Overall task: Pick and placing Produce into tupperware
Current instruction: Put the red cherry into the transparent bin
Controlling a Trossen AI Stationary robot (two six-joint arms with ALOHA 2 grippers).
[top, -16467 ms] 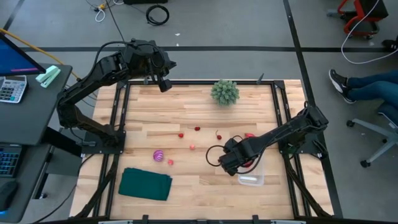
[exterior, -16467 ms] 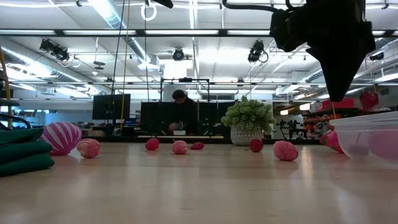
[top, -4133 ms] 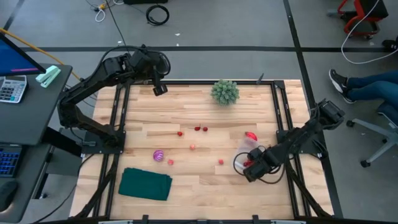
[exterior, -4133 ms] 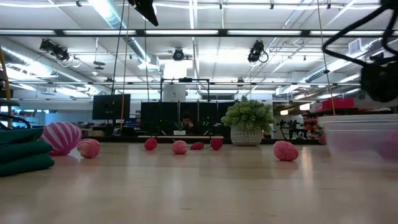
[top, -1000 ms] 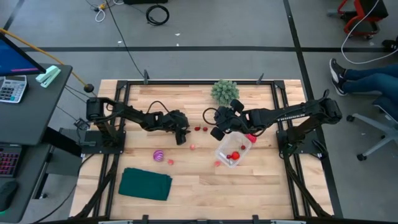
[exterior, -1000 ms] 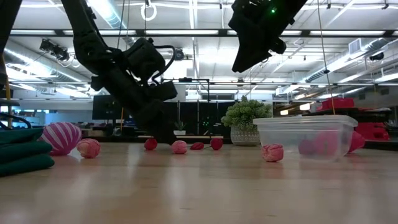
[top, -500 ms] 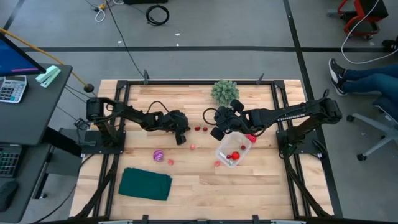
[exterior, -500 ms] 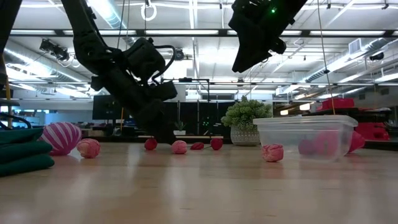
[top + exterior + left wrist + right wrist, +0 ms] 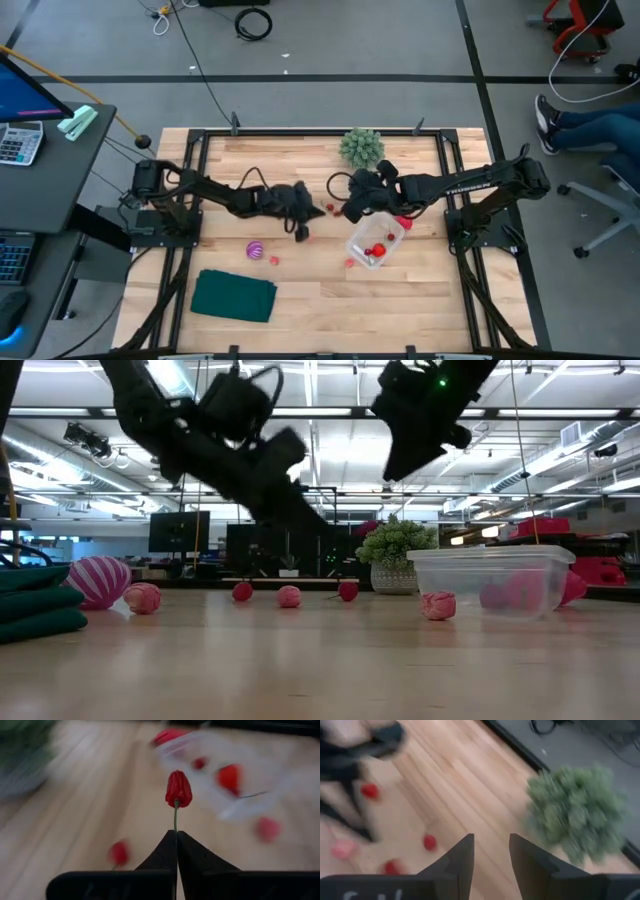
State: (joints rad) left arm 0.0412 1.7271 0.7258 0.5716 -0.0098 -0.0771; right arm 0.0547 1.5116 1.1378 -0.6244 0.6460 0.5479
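High view: wooden table [image 9: 230, 160], both arms reaching to its middle. Clear tupperware tub [image 9: 377, 241] sits right of centre with red pieces inside. Right gripper [image 9: 352, 207] hovers just beside the tub's far corner, fingers apart and empty. Left gripper [image 9: 176, 834], fingers pressed together, pinches the green stem of a small red pepper [image 9: 178, 788]. Stem runs in line with the fingers; the tub lies straight ahead, to the left gripper's right, so the left arm delivers.

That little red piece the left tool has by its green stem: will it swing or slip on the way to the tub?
The red stemmed piece is pinched only by its thin stem in the shut left tool, so it may wobble or pivot. It looks small and probably light, so a drop seems unlikely. Released over the tupperware, its rounded body could roll a little.
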